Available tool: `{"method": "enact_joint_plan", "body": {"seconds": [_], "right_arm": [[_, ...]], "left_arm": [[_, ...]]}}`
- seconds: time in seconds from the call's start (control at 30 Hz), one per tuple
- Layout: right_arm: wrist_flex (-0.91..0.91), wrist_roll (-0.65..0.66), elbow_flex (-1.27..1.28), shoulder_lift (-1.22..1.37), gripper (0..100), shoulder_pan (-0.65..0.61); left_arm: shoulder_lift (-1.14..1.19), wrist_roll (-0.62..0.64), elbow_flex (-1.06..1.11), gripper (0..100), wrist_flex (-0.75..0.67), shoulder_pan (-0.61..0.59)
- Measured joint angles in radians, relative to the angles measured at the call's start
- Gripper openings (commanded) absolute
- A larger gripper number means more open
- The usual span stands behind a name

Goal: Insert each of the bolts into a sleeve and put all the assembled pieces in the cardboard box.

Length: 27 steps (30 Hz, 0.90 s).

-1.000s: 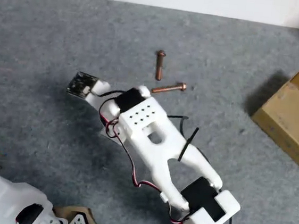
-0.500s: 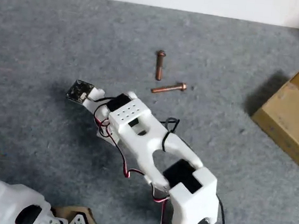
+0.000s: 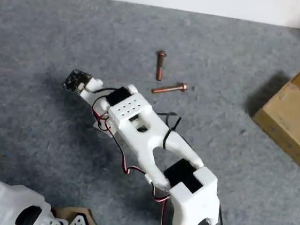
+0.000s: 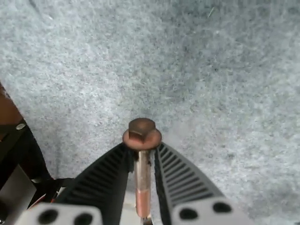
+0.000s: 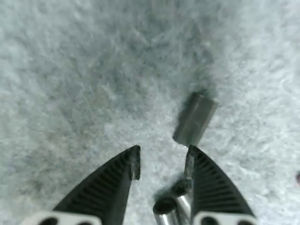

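Left gripper [image 4: 143,149]: clamped on a bolt [image 4: 142,135], with the shank along the fingers and the head poking past the tips, probably kept ready for a sleeve.
Right gripper [image 5: 162,161]: fingers apart, low over the counter [image 3: 50,37], with one sleeve [image 5: 195,118] just beyond the tips, likely the next pick.
Loose bolts [image 3: 170,88]: two on the counter, well apart from the cardboard box [image 3: 292,114].
High view: lays out the box and loose bolts, while an outstretched arm covers the sleeve, which the right wrist view supplies.

On the worktop [image 3: 51,27], beyond the right arm [image 3: 152,139], lies the far bolt [image 3: 160,65], with the near bolt [image 3: 169,88] just before it and slightly to the right. The box [image 3: 278,120] sits well off to the right. A sleeve [image 5: 195,118] lies just past the right gripper [image 5: 162,161], and more sleeves [image 5: 166,206] lie between its parted jaws. A third bolt [image 4: 142,136] sits clamped in the left gripper [image 4: 143,149].
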Motion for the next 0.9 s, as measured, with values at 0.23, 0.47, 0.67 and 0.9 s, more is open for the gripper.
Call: {"method": "enact_joint_plan", "body": {"seconds": [0.23,0.47,0.67,0.9], "right_arm": [[0.017,0.0,-0.041,0.0,15.6,0.028],[-0.058,0.029,-0.041,0.0,15.6,0.029],[-0.092,0.034,-0.049,0.087,15.6,0.029],[-0.146,0.034,-0.052,0.198,15.6,0.032]], "left_arm": [[0.0,0.0,0.021,1,0.0,0.0],[0.0,0.0,0.021,1,0.0,0.0],[0.0,0.0,0.021,1,0.0,0.0],[0.0,0.0,0.021,1,0.0,0.0]]}}
